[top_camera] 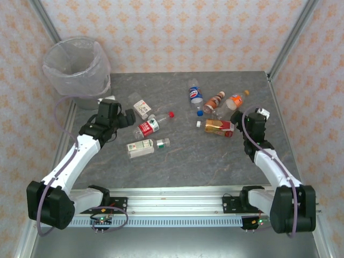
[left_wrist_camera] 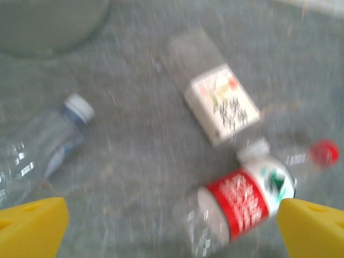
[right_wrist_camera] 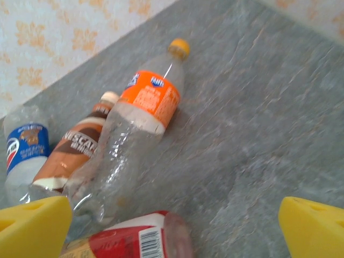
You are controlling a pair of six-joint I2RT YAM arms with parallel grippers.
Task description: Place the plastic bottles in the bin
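Observation:
The bin (top_camera: 75, 67), grey-white with a clear liner, stands at the far left corner; its base (left_wrist_camera: 48, 21) is visible in the left wrist view. My left gripper (top_camera: 126, 119) (left_wrist_camera: 172, 236) is open and empty above a red-labelled bottle (top_camera: 150, 126) (left_wrist_camera: 242, 201). Near it lie a white-labelled bottle (top_camera: 142, 108) (left_wrist_camera: 220, 102), a white-green one (top_camera: 142, 148) and a clear blue-labelled one (left_wrist_camera: 48, 140). My right gripper (top_camera: 236, 118) (right_wrist_camera: 172, 236) is open and empty beside a red-yellow bottle (top_camera: 219, 127) (right_wrist_camera: 134, 239). Beyond that lie orange (top_camera: 235, 100) (right_wrist_camera: 145, 107), brown (top_camera: 214, 101) (right_wrist_camera: 75, 145) and blue (top_camera: 195, 94) (right_wrist_camera: 24, 148) bottles.
A blue cap (top_camera: 200, 113) and a small white cap (top_camera: 198, 124) sit on bottles in the right-hand group. Patterned walls and metal posts close in the grey table (top_camera: 183, 161) at the back and sides. Bare tabletop stretches along the near middle.

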